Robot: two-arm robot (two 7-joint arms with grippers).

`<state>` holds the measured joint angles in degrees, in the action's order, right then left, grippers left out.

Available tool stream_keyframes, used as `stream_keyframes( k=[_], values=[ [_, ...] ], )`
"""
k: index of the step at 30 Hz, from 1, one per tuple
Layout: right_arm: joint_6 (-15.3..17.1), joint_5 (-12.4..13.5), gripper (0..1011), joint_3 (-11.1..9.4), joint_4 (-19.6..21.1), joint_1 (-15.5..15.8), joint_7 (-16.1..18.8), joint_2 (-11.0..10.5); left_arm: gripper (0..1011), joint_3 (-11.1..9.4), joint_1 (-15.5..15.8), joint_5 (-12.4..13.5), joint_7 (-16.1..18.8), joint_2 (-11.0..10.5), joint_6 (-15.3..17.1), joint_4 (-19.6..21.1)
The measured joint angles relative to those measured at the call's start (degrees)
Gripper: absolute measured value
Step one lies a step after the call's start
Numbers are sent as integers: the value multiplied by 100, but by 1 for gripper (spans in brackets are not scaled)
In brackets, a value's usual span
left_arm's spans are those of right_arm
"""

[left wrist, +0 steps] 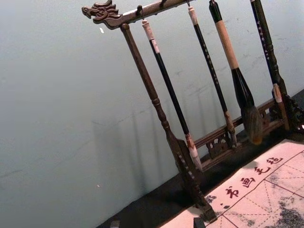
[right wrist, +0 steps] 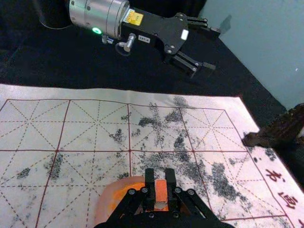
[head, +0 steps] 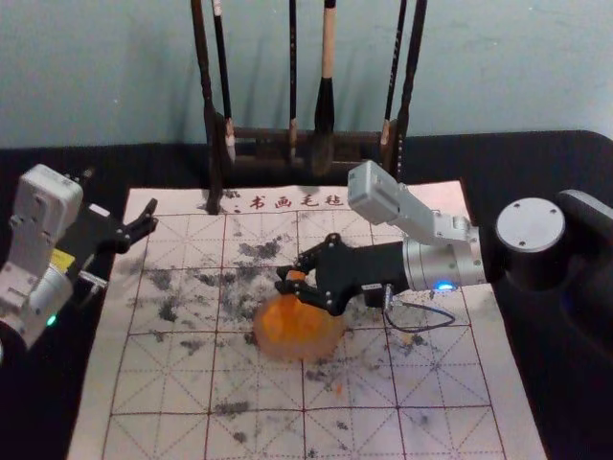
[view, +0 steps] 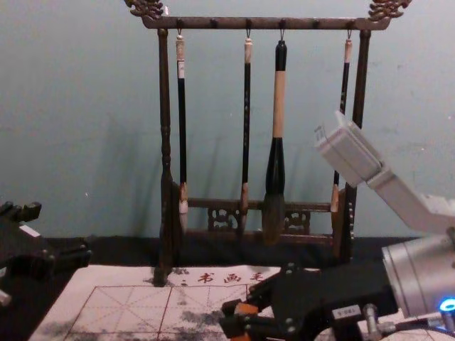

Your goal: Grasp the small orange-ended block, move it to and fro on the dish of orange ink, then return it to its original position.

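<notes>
In the head view my right gripper (head: 290, 281) reaches in from the right over the far edge of the dish of orange ink (head: 299, 347). It is shut on the small block (head: 298, 277), whose orange end shows between the fingers. The right wrist view has the gripper (right wrist: 160, 175) clamping the block (right wrist: 161, 190), with the dish (right wrist: 105, 202) partly hidden behind it. In the chest view the block (view: 247, 309) shows orange above and below a finger. Whether it touches the ink, I cannot tell. My left gripper (head: 144, 225) is parked open at the left.
A dark wooden rack (view: 165, 142) with several hanging brushes stands at the back, near the wall. The gridded, ink-stained felt mat (head: 364, 422) lies under the dish on a black-covered table (head: 565, 355). A dark cylinder with a pale round top (head: 530, 226) is at the right.
</notes>
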<state>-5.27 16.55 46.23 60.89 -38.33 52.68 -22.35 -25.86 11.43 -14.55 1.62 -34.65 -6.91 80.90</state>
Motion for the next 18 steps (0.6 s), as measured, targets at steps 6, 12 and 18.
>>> stream_keyframes(
  k=[6,12,18],
  values=[
    [28,-1,133,-58,79,51,-46,-81,1001,0,0,0,0,0,0,0],
    [56,10,133,-114,168,114,-79,-169,1001,0,0,0,0,0,0,0],
    [81,30,133,-161,292,185,-95,-272,1001,0,0,0,0,0,0,0]
  ],
)
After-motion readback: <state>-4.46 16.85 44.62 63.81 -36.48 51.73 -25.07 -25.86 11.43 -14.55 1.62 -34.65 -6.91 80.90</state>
